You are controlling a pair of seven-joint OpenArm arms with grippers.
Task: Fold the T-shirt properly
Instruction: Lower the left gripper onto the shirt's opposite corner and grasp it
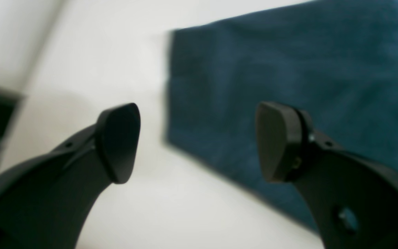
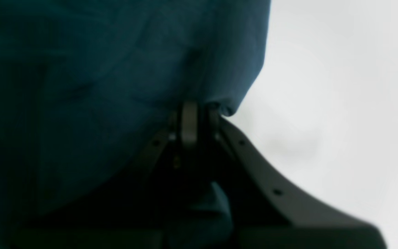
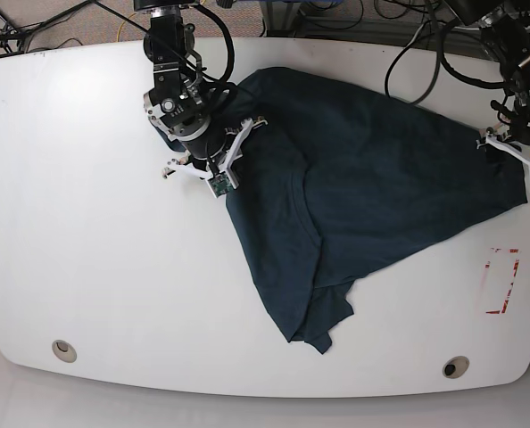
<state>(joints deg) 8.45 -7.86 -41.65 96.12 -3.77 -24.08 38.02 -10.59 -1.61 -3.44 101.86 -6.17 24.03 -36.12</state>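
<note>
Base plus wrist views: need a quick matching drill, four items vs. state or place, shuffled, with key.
Items:
1. left gripper
2. right gripper
3. T-shirt
4. red-outlined marking

States or places:
A. shut on a bunched bit of dark cloth
B. on the white table near the base view's right edge, nothing lying on it
C. jaws wide apart, nothing between them, over the cloth's edge
D. spread crumpled across the table, one sleeve toward the front edge

Pairs: 1-C, 2-A, 3-D, 4-B
</note>
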